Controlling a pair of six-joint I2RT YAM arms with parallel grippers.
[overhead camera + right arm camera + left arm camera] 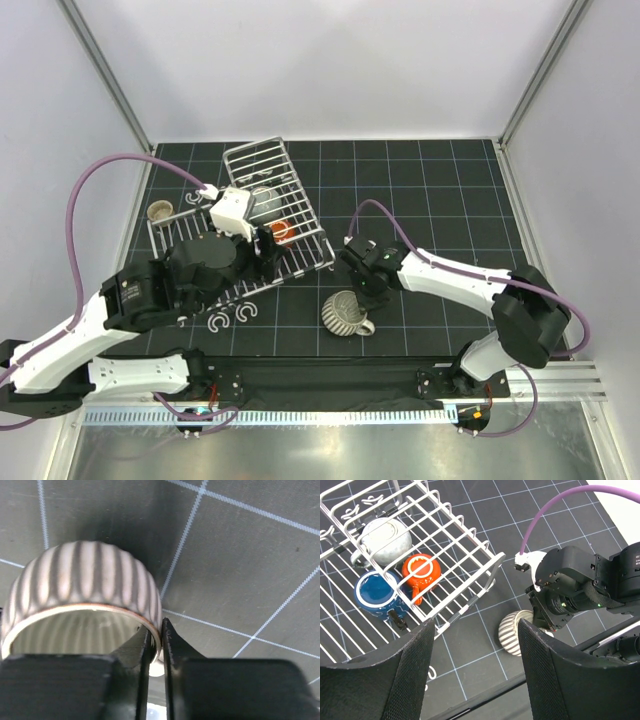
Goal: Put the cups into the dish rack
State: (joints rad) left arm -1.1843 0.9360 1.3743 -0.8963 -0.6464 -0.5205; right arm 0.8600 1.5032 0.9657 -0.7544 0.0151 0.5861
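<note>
Now, jaws pinching the rim of the striped cup (85, 575), the right gripper (157, 627) should lift level toward the dish rack (492, 572); left gripper (476, 630) jaws stand open.

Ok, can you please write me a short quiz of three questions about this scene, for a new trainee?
1. True or false: the right gripper is shut on the rim of the striped cup.
2. In the left wrist view, how many cups sit in the dish rack? A) one B) two C) three
3. Fill in: the left gripper is ____ and holds nothing.
Key: 1 true; 2 C (blue cup, orange-red cup, speckled grey cup); 3 open.
</note>
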